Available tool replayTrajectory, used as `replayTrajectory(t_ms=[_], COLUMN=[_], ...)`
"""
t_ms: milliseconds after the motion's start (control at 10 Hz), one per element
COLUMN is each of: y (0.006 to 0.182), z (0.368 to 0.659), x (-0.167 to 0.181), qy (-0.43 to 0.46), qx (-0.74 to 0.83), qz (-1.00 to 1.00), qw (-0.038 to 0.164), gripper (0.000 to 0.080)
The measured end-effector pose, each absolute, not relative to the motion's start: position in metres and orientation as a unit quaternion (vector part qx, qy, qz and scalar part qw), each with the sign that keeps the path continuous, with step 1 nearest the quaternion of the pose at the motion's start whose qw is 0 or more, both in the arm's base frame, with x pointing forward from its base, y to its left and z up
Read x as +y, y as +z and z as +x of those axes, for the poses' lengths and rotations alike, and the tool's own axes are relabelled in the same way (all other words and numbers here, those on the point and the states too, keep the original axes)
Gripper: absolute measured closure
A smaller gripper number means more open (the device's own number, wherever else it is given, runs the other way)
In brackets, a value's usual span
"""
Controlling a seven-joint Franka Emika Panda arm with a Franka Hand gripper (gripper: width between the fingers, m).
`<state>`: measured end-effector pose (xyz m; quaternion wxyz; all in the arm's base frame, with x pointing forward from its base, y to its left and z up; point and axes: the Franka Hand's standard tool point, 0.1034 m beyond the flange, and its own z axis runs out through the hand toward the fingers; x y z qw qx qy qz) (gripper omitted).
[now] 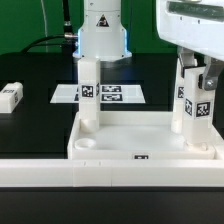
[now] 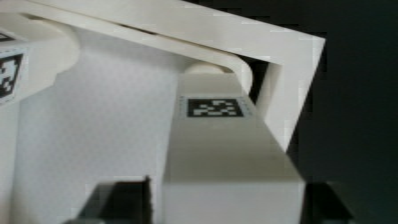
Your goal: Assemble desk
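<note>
The desk panel (image 1: pixel 110 150), white with a raised rim, lies at the front. Two tag-marked legs stand upright in its far corners: one (image 1: pixel 88 95) on the exterior view's left, one (image 1: pixel 188 108) on its right. My gripper (image 1: pixel 195 75) is around a third leg, in the near right corner, a finger on each side of its upper part. In the wrist view the leg (image 2: pixel 217 130) runs between the dark fingers (image 2: pixel 125 200), which sit just off its sides, so my gripper (image 2: pixel 228 205) is open. The panel (image 2: pixel 107 120) lies beneath.
A loose leg (image 1: pixel 10 97) lies on the black table at the exterior view's left. The marker board (image 1: pixel 112 93) lies behind the panel, before the robot base (image 1: pixel 100 35). An empty round socket (image 1: pixel 88 143) shows in the panel's near left corner.
</note>
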<state>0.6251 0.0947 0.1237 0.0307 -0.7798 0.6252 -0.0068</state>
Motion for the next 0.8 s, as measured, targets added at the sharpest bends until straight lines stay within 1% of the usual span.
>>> replayTrajectory(t_ms=[100, 200, 300, 500, 800], y=[0.1234, 0.123, 0.1229, 0.1228, 0.1229], z=[0.625, 0.624, 0.6237, 0.6239, 0.624], x=[0.0947, 0.096, 0.0977, 0.0978, 0.0972], qy=[-0.007, -0.006, -0.008, -0.011, -0.014], qx=[0.611, 0.599, 0.553, 0.492, 0.381], qz=[-0.791, -0.801, -0.833, -0.87, -0.924], qw=[0.03, 0.027, 0.026, 0.026, 0.024], gripper=[0.027, 0.027, 0.0169, 0.0151, 0.015])
